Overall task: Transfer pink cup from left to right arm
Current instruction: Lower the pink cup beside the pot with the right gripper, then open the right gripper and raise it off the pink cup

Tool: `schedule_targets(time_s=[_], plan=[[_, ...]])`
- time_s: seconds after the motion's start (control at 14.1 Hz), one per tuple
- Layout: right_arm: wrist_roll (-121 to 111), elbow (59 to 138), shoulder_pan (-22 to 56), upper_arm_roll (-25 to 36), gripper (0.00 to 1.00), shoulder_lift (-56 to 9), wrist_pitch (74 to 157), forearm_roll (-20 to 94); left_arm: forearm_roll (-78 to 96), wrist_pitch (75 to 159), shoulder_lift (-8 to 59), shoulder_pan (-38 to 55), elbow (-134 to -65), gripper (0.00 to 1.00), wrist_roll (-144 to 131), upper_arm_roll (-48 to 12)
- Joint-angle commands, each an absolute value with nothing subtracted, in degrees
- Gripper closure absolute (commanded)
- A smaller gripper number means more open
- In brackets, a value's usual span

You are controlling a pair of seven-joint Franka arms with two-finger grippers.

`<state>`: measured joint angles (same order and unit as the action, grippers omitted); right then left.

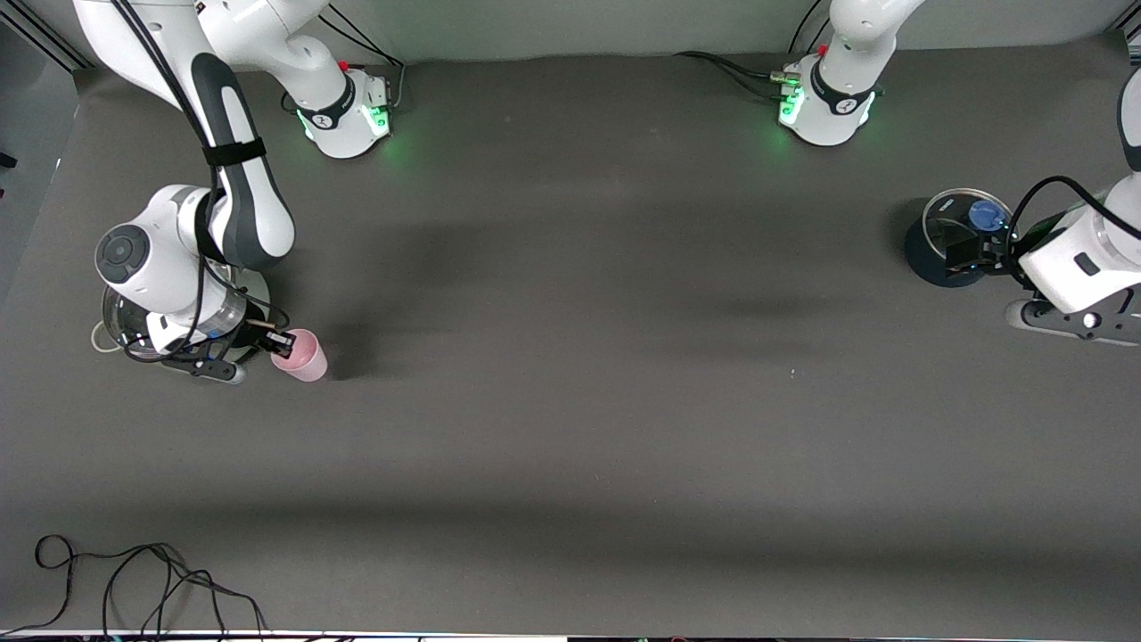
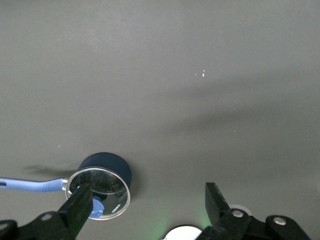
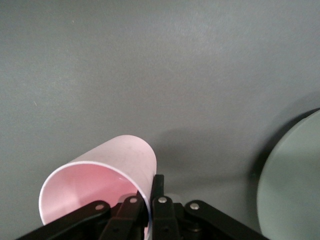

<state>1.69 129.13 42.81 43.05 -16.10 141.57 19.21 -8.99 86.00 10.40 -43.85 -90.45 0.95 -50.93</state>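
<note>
The pink cup [image 1: 301, 355] is a small pale tumbler at the right arm's end of the table. My right gripper [image 1: 278, 341] is shut on its rim, one finger inside and one outside, and holds it tilted just over the table. In the right wrist view the cup [image 3: 107, 170] shows its open mouth, with the gripper [image 3: 150, 200] pinching its wall. My left gripper [image 1: 972, 254] is open and empty at the left arm's end, over a dark blue pot [image 1: 931, 259]. In the left wrist view the gripper [image 2: 147, 200] has its fingers wide apart.
The dark blue pot [image 2: 107, 172] has a glass lid with a blue knob and a blue handle [image 2: 30, 185]. A second glass-lidded pot [image 1: 120, 325] sits under the right arm's wrist; a pale green dish shows in the right wrist view. Black cables [image 1: 134, 580] lie at the table's nearest edge.
</note>
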Motion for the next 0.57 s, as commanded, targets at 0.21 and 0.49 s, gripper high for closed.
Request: schedule_targets(time_s=[0.21,0.49], plan=[[-1.84,128.5,43.59,43.42,0.38,-17.49,141.59,23.64,-7.38,92.81,2.11,-46.76,-98.79,0.0,-1.58,-50.45],[-2.11,127.71,43.51,43.59,0.29,-16.53,141.42,23.64,-5.37,92.02,2.37,-46.06,-97.48,0.0,-0.79,-49.32]])
